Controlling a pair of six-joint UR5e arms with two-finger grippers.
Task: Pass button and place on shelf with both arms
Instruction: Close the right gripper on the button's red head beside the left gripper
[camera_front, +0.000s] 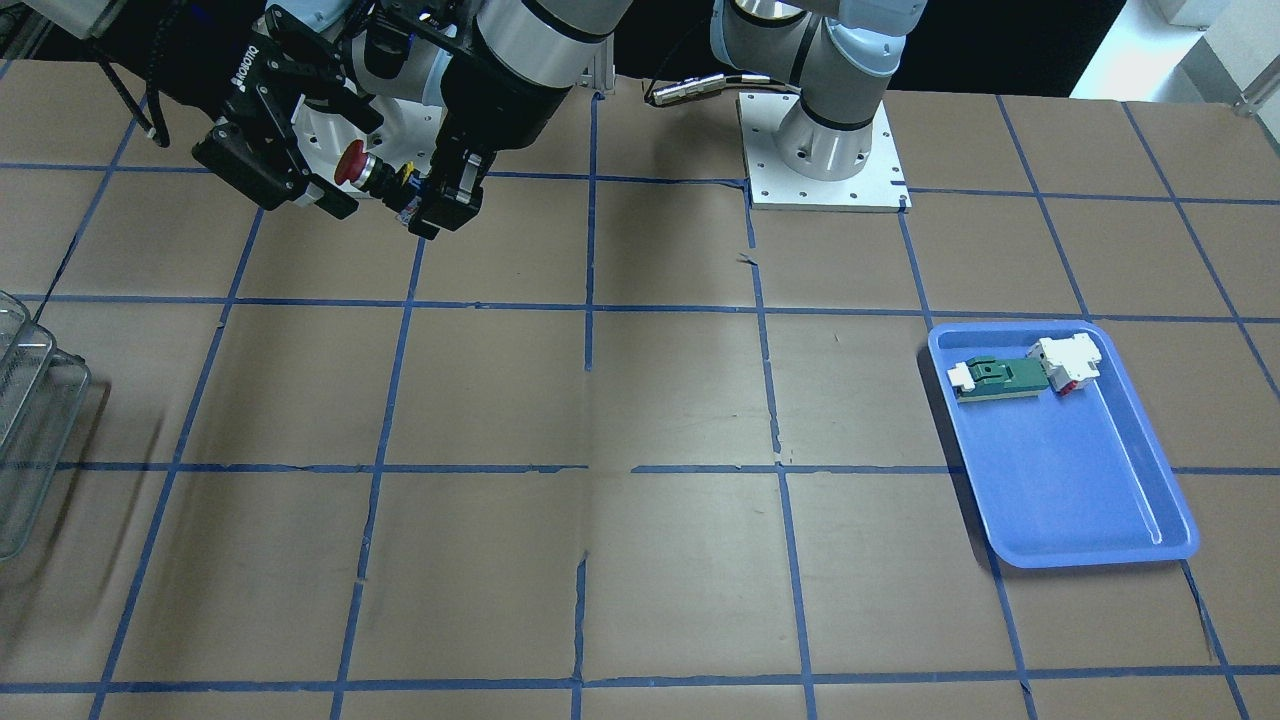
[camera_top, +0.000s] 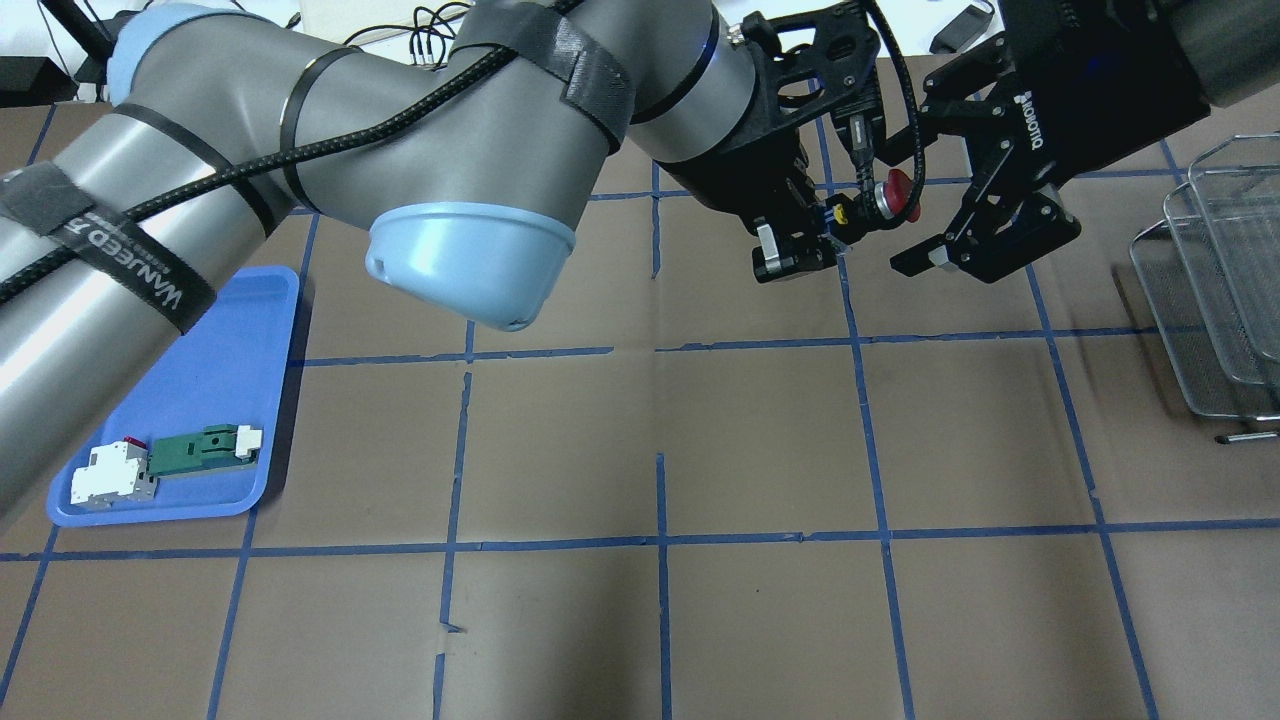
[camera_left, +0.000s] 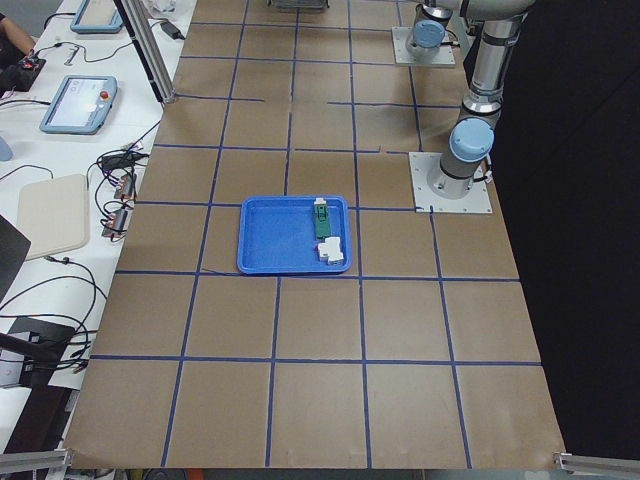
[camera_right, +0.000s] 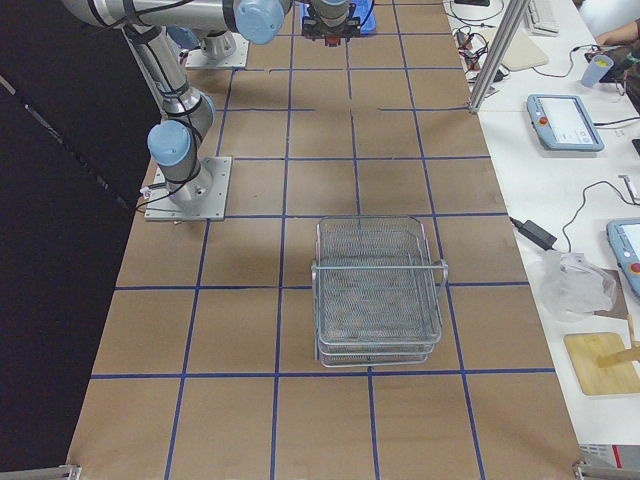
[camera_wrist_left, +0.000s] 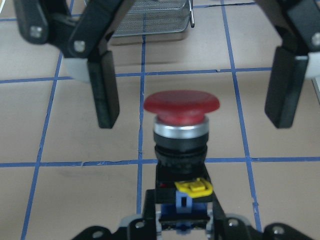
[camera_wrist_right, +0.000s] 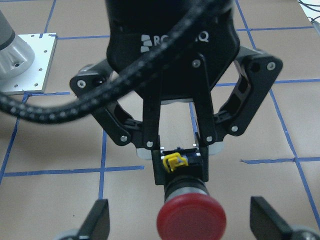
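My left gripper (camera_top: 812, 237) is clamped on the base of the button (camera_top: 885, 198) and holds it in the air above the table, red cap pointing straight at my right gripper (camera_top: 928, 180). That gripper's 2 fingers stand spread wide, 1 on each side of the cap and apart from it, so the cap sits between them untouched. Farther off on my right stands the shelf (camera_top: 1215, 300), well apart from both grippers.

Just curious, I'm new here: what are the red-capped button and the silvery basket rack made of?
Red mushroom-capped push button: matte cap, likely plastic; shiny collar beneath looks metal; black body probably plastic. Silvery tiered wire-mesh rack: see-through mesh on gleaming rods, seemingly metal, perhaps steel.
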